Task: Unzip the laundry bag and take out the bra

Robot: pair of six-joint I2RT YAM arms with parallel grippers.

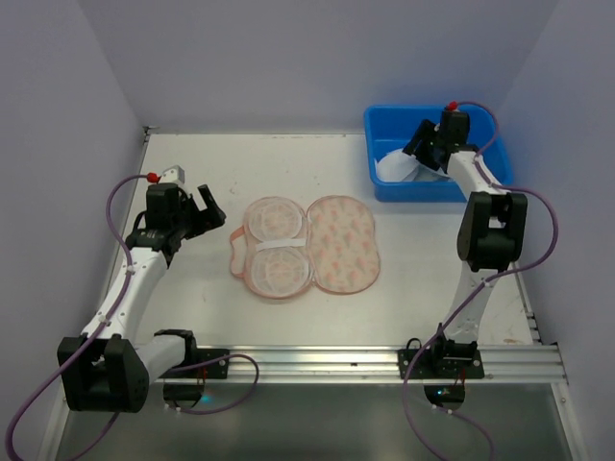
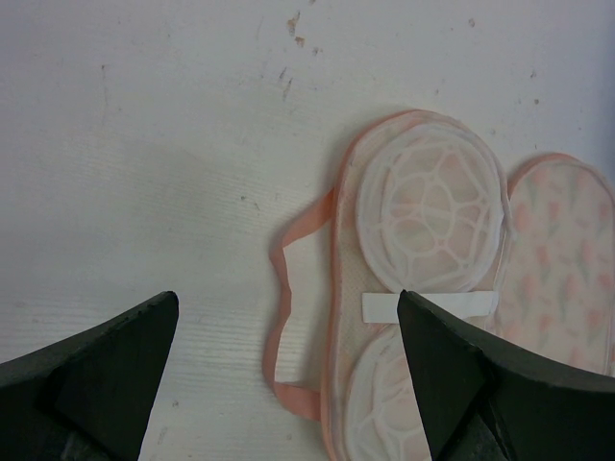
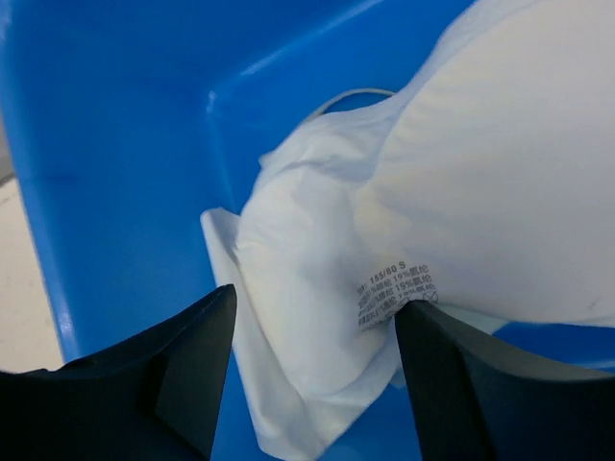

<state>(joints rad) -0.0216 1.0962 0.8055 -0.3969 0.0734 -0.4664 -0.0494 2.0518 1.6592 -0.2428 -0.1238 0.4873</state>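
The laundry bag (image 1: 343, 242) lies unzipped and spread flat in two halves at the table's middle. Its left half (image 1: 279, 245) shows white mesh cup frames, and a pink strap (image 1: 234, 252) loops off its left edge. My left gripper (image 1: 213, 213) is open and empty, just left of the bag. In the left wrist view the bag (image 2: 423, 211) and strap (image 2: 279, 288) lie beneath the gripper (image 2: 288, 336). The white bra (image 1: 399, 168) lies in the blue tub (image 1: 413, 190). My right gripper (image 1: 423, 149) is open over it, and its fingers straddle the bra (image 3: 461, 192) in the right wrist view.
The blue tub (image 3: 115, 144) stands at the back right corner against the walls. Walls close the table on the left, back and right. An aluminium rail (image 1: 336, 363) runs along the near edge between the arm bases.
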